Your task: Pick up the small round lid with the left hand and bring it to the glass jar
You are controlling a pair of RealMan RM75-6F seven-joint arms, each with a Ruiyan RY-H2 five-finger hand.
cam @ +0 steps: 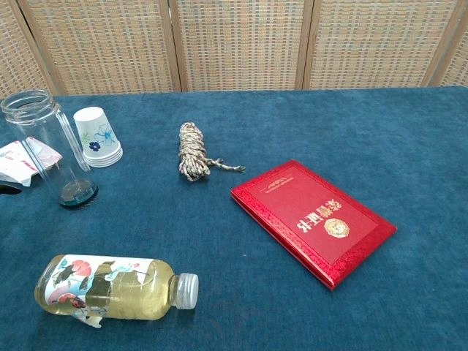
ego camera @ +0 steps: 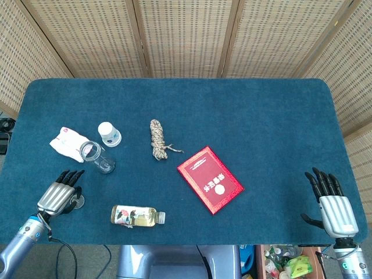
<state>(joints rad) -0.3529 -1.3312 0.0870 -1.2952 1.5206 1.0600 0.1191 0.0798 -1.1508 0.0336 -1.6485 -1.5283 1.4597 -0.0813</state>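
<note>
Lid, small and round, lies on the blue table cloth near the front edge, on the near side of the glass jar, and is half hidden under the left hand's thumb. The fingers lie side by side, pointing toward the jar, reaching past the lid; whether any of them, or the thumb, touches it cannot be told from above. The left hand itself sits just on the near side of the jar, and the chest view shows only a fingertip of it.

The jar stands upright and open, with a crumpled white wrapper beside it to the left and a stack of paper cups just behind it. A tea bottle lies on its side in front of the jar and to its right.

Risks, as I judge them: a thin flat lid on soft cloth may slide away or flip instead of lifting if the fingers close unevenly. On the way over, the hand could knock the tall, light jar over.

The right hand rests far to the right of the jar, fingers straight and slightly apart, holding nothing.
</note>
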